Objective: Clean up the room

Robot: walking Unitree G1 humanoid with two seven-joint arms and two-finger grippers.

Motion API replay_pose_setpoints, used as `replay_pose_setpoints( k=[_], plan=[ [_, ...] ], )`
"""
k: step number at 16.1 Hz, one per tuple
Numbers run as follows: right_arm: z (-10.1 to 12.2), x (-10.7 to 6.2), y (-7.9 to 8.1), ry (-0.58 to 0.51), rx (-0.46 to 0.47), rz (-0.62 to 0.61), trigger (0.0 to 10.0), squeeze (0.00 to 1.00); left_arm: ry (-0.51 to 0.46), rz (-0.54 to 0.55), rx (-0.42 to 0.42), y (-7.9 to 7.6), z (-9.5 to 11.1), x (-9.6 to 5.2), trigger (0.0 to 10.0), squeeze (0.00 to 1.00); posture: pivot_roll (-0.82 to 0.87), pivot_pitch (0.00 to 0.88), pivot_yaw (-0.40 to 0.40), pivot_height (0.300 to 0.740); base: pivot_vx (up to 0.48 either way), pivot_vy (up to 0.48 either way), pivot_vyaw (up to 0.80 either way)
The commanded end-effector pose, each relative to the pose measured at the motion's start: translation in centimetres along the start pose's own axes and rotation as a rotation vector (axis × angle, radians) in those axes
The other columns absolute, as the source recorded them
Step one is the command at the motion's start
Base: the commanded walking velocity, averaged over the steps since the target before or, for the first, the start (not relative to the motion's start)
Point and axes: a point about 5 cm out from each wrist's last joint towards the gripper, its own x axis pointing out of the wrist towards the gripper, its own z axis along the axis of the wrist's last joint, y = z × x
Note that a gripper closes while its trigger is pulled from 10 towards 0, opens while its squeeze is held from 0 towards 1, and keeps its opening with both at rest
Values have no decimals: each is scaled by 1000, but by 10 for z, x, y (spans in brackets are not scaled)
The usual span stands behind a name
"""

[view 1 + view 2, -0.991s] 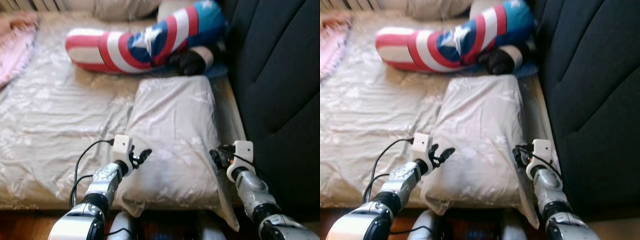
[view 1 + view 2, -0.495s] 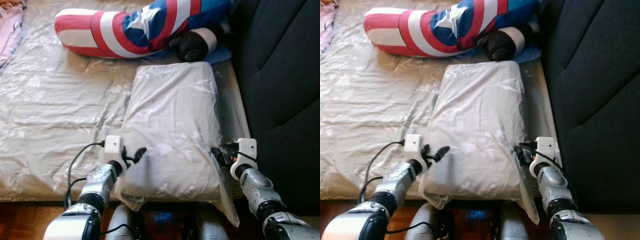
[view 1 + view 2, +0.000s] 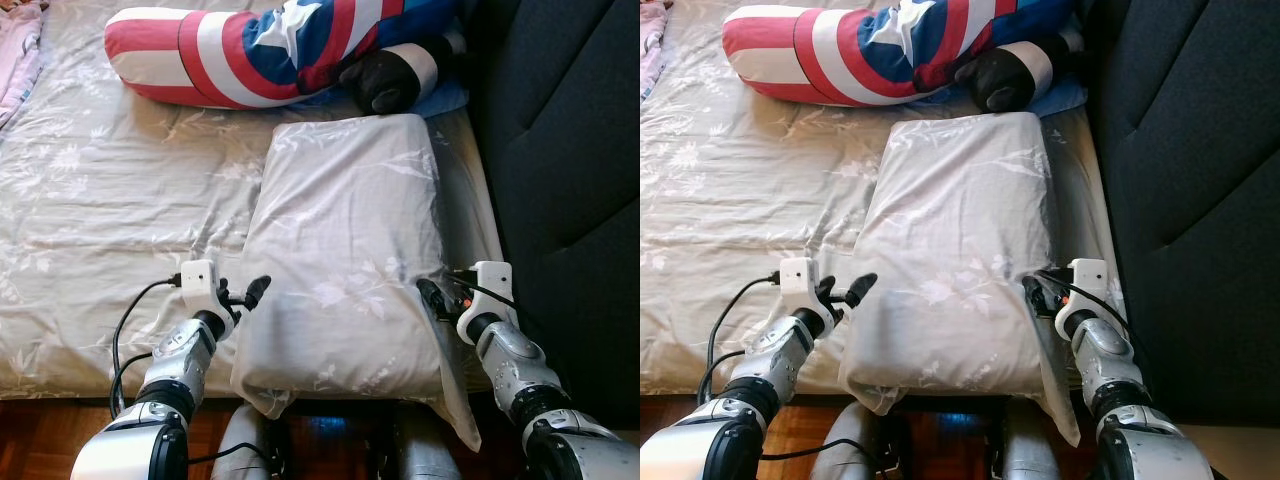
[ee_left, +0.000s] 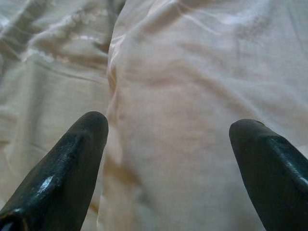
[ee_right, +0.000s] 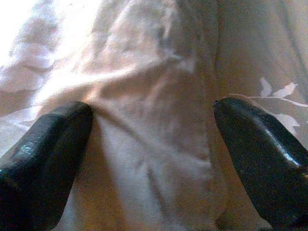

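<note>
Status: my left gripper (image 3: 243, 294) sits at the left edge of the pillow (image 3: 345, 250), fingers spread apart with the pillow's side between them; my right gripper (image 3: 432, 297) sits at the pillow's right edge, fingers likewise apart and astride the fabric fold; neither has closed on anything.

Location: the pillow lies lengthwise on the bed sheet (image 3: 100, 220), its near end overhanging the bed's front edge; beyond its far end rests a red, white and blue striped cushion (image 3: 250, 50); a dark headboard panel (image 3: 570, 150) runs along the right.

Change: against the view of half a second ago, both grippers remain at the pillow's two flanks; the left one has drawn slightly outward and lower along the edge; the pillow itself appears unmoved, allowing for camera shift.

Assessment: the two-sided grasp is aligned but not yet made; closing both grippers on the edges looks like the next requirement before lifting; loose casing may slip.
</note>
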Motion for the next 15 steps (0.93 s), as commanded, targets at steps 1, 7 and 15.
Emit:
replay_pose_setpoints(
  k=[1, 7, 15],
  plan=[
    [-15, -2, 3, 65, -1, 19, 10000, 0, 28, 10, -30, 6, -9, -5, 10000, 0, 17, 338, -1, 656, 0, 0, 0],
    [-38, -1, 21, 179, -58, 59, 10000, 0, -11, -36, -26, 9, -3, -11, 10000, 0, 78, 345, 9, 656, 0, 0, 0],
    [-62, -5, 33, 262, -35, 39, 0, 0, -27, -82, -31, 6, -4, -22, 10000, 0, 105, 351, 21, 656, 0, 0, 0]
  ],
)
